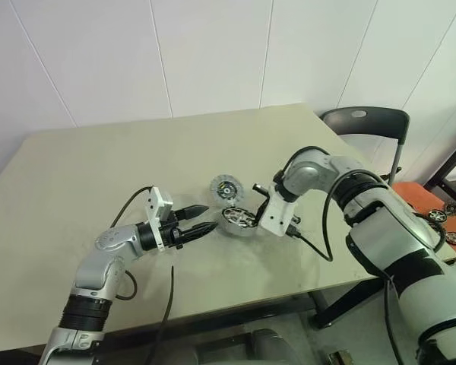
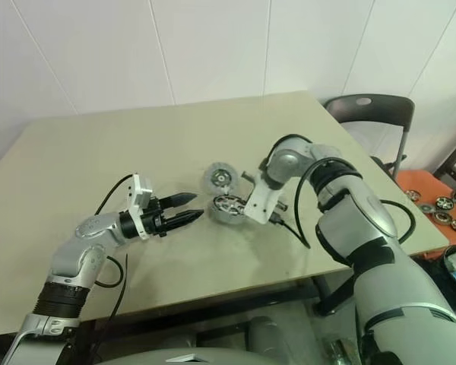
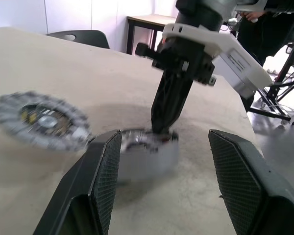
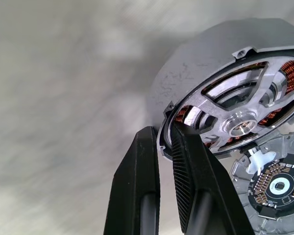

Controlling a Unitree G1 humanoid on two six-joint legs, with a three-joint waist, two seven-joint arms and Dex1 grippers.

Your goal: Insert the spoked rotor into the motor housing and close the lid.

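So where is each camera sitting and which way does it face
Left eye view: on the head, looking down at the table; both arms show.
Right eye view: same scene, alongside.
Left wrist view: along the open left pincer toward the motor housing and right pincer.
Right wrist view: along the right pincer's fingers, pinching the housing's rim with the spoked rotor inside.
Shared: both wrist views show the housing and the lid.

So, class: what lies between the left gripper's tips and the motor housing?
Only bare table; the head view shows the left gripper just short of the motor housing.
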